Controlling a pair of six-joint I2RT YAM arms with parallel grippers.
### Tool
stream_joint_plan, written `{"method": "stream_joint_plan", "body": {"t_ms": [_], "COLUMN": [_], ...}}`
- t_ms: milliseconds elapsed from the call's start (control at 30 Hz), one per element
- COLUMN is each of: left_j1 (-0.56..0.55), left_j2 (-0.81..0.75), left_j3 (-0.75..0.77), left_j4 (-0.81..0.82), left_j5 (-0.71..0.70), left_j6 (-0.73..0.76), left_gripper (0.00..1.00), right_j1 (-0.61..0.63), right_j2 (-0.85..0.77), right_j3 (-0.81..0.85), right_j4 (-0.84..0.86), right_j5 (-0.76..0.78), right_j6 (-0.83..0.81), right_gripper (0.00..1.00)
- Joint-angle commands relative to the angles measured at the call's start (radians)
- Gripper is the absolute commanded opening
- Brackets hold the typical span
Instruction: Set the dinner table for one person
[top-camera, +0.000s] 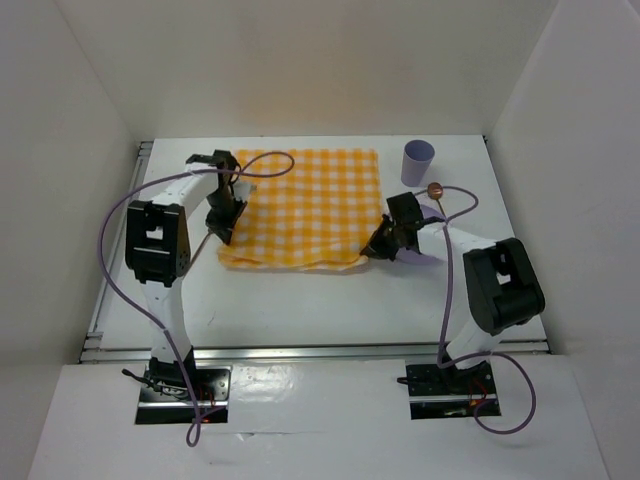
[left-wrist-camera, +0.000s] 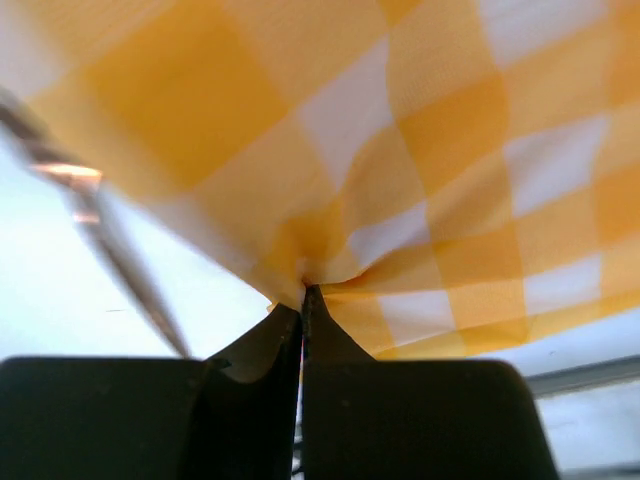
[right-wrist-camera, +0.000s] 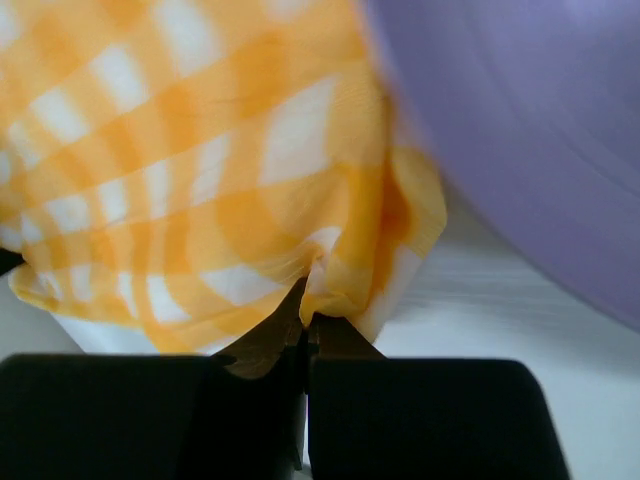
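Near corners of cloth (top-camera: 305, 205) clamped by left hand (top-camera: 222, 234), right hand (top-camera: 377, 247); dinner table (top-camera: 300, 305) lies beneath both.

cloth (top-camera: 300, 205) on dinner table (top-camera: 300, 310) centre | cup (top-camera: 418, 160) behind-right of cloth

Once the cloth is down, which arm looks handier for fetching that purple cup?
Probably the right. The purple cup stands far right, nearer the right gripper than the left gripper. Both pinch corners of the checked cloth, so it must release first.
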Motion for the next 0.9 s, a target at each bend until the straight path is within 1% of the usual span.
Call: {"method": "stream_joint_plan", "body": {"t_ms": [0,100,167,267,333,467,500,567,600,700,733,767,800,833,867], "left_j1": [0.000,0.000,0.000,0.000,0.000,0.000,0.000,0.000,0.000,-0.009,-0.009,-0.009,-0.018,-0.018,-0.018], "left_j2": [-0.020,0.006,0.026,0.040,0.018,-0.049,-0.063,-0.095,-0.124,-0.155,-0.167,-0.167,-0.177,-0.177,-0.187], "left_j3": [0.197,0.373,0.482,0.557,0.558,0.409,0.321,0.211,0.103,-0.028,-0.086,-0.108,-0.123,-0.148,-0.159], "left_j4": [-0.079,-0.137,-0.205,-0.270,-0.271,-0.262,-0.237,-0.200,-0.180,-0.108,-0.096,-0.085,-0.070,-0.061,-0.045], "left_j5": [0.003,-0.019,-0.007,0.016,0.017,0.030,0.046,0.058,0.058,0.018,0.018,0.007,0.007,0.007,-0.006], "left_j6": [0.062,0.085,0.094,0.104,0.113,0.122,0.122,0.122,0.122,0.111,0.111,0.111,0.111,0.111,0.111], "left_gripper": [0.00,0.00,0.00,0.00,0.00,0.00,0.00,0.00,0.00,0.00,0.00,0.00,0.01,0.01,0.02], "right_j1": [0.003,0.003,0.003,0.003,0.003,0.003,0.003,0.003,0.003,0.003,0.003,0.003,0.003,0.003,0.012], "right_j2": [-0.096,-0.155,-0.176,-0.199,-0.215,-0.253,-0.264,-0.274,-0.284,-0.294,-0.305,-0.305,-0.305,-0.305,-0.317], "right_j3": [0.188,0.313,0.356,0.415,0.415,0.331,0.279,0.222,0.165,0.082,0.037,0.021,0.010,0.010,0.001], "right_j4": [-0.082,-0.157,-0.188,-0.232,-0.233,-0.251,-0.251,-0.251,-0.251,-0.251,-0.251,-0.266,-0.297,-0.314,-0.329], "right_j5": [0.026,0.035,0.035,0.012,-0.005,-0.014,-0.014,-0.026,-0.026,-0.026,-0.035,-0.036,-0.022,0.009,0.023], "right_j6": [-0.080,-0.112,-0.140,-0.140,-0.140,-0.131,-0.121,-0.109,-0.095,-0.086,-0.086,-0.086,-0.098,-0.107,-0.107], "right_gripper": [0.00,0.00,0.00,0.00,0.00,0.00,0.00,0.00,0.00,0.00,0.19,0.31,0.37,0.39,0.44]}}
